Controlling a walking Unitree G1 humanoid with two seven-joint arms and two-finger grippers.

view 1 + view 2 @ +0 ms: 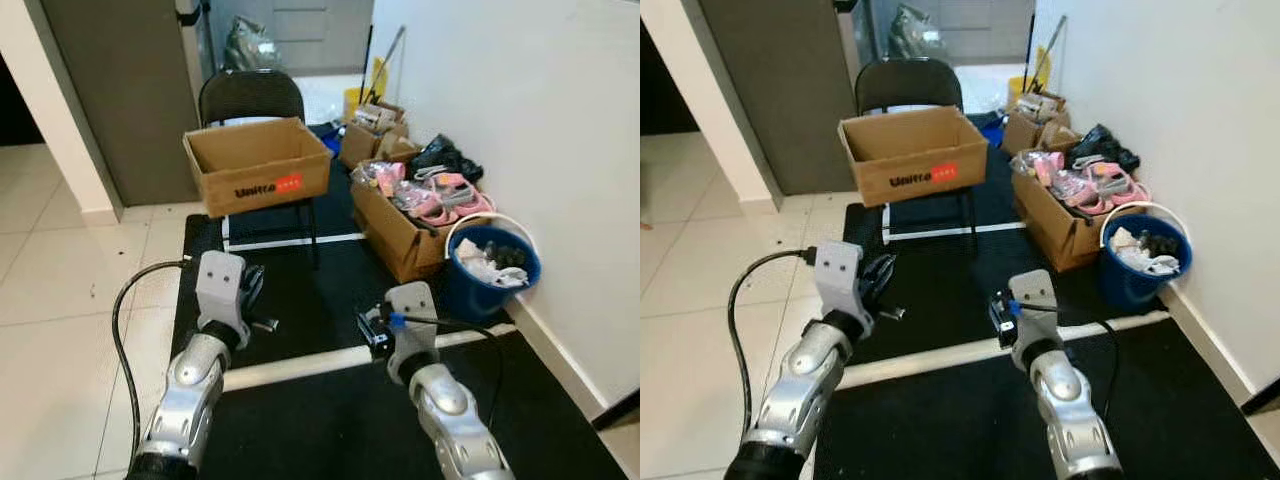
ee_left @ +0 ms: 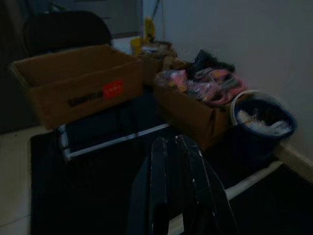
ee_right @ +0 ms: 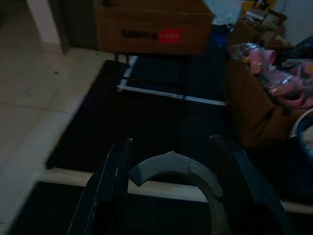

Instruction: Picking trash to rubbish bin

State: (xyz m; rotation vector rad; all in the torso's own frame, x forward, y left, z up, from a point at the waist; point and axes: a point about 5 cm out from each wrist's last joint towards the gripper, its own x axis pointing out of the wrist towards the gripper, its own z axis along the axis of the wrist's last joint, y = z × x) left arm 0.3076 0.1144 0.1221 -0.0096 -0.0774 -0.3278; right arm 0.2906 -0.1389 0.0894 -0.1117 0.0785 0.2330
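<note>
Both silver arms reach forward over a black mat [image 1: 330, 410] crossed by white stripes. The right gripper [image 3: 171, 196] has its two black fingers spread wide, and between them sits a curved grey piece [image 3: 171, 169], shaped like an arc bowing away from the wrist, its ends toward the fingers; in the dim wrist view it is hard to say whether it touches either finger or what it is. In the head views the right gripper [image 1: 372, 328] hovers low above the mat over a white stripe. The left gripper [image 2: 178, 161] has its fingers pressed together with nothing between them, and is held forward at about the same height, to the left of the right one.

The blue bucket [image 1: 470, 290] holding crumpled white scraps stands against the white wall, ahead and to the right of the right gripper, well apart from it. Beside it is an open cardboard box of pink slippers [image 1: 400, 235]. Further ahead, a larger cardboard box [image 1: 262, 185] with a red label rests on a black folding chair [image 1: 250, 95].
</note>
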